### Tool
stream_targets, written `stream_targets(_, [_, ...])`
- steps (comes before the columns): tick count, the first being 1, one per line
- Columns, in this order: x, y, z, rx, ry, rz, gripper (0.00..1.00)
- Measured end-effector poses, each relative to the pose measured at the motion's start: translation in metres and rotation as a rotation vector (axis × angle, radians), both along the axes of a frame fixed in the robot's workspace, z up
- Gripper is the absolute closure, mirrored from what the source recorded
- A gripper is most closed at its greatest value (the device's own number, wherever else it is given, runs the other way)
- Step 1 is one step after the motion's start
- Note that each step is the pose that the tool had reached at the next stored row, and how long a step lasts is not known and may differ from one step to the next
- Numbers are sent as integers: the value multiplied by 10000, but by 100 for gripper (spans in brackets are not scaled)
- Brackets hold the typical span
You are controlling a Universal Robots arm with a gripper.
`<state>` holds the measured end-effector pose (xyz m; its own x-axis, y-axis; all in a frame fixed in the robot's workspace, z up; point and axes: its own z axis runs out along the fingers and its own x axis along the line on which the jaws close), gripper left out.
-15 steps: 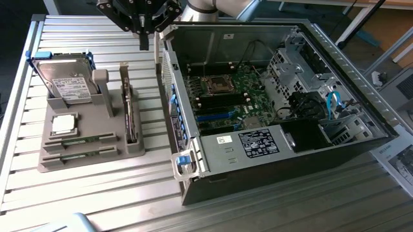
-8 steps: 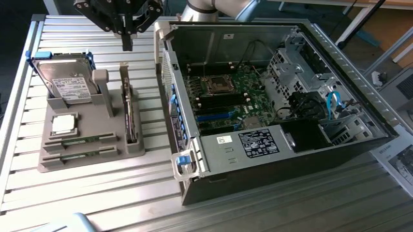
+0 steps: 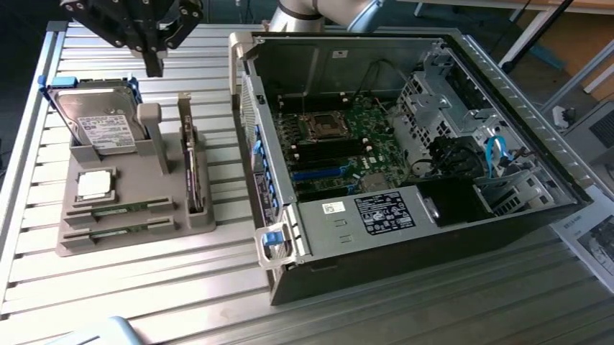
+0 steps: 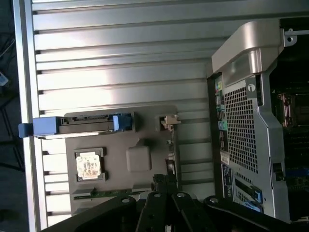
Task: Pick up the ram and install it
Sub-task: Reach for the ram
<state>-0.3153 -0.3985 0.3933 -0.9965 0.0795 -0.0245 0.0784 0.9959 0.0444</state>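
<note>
A grey holder stands on the slatted table at the exterior view's left. Two thin green ram sticks lie edge-up in its front slots, one behind the other. In the wrist view one ram stick is a narrow green strip at the holder's edge. My gripper hangs high above the table beyond the hard drive, shut and holding nothing. In the wrist view its dark fingertips sit together over the holder, close to the ram's end.
The holder also carries an upright hard drive in a blue frame, a square silver processor and an upright expansion card. The open computer case lies at the exterior view's right, its motherboard exposed. Bare table slats surround the holder.
</note>
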Motion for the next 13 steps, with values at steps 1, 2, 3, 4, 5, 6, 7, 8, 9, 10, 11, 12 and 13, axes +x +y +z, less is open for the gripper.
stream_targets(1, [-35, 0, 0, 0, 0, -1, 89])
stream_targets(2, [-58, 0, 0, 0, 0, -1, 89])
stream_targets(3, [-108, 0, 1, -1, 2, -2, 89])
stream_targets(4, [-145, 0, 1, -1, 1, -3, 89])
stream_targets(5, [-181, 0, 0, 0, 0, -3, 89])
stream_targets(6, [-250, 0, 0, 0, 0, -5, 89])
stream_targets(7, [-299, 0, 1, -1, 2, -6, 89])
stream_targets(8, [-360, 0, 1, -1, 1, -8, 89])
stream_targets(9, [-400, 0, 0, 0, 0, -8, 89])
stream_targets(10, [-442, 0, 0, 0, 0, -9, 89])
stream_targets(11, [-484, 0, 1, -1, 1, -11, 89])
stream_targets(12, [-511, 0, 1, -1, 1, -12, 89])
stream_targets(13, [-543, 0, 1, 0, 1, -14, 89])
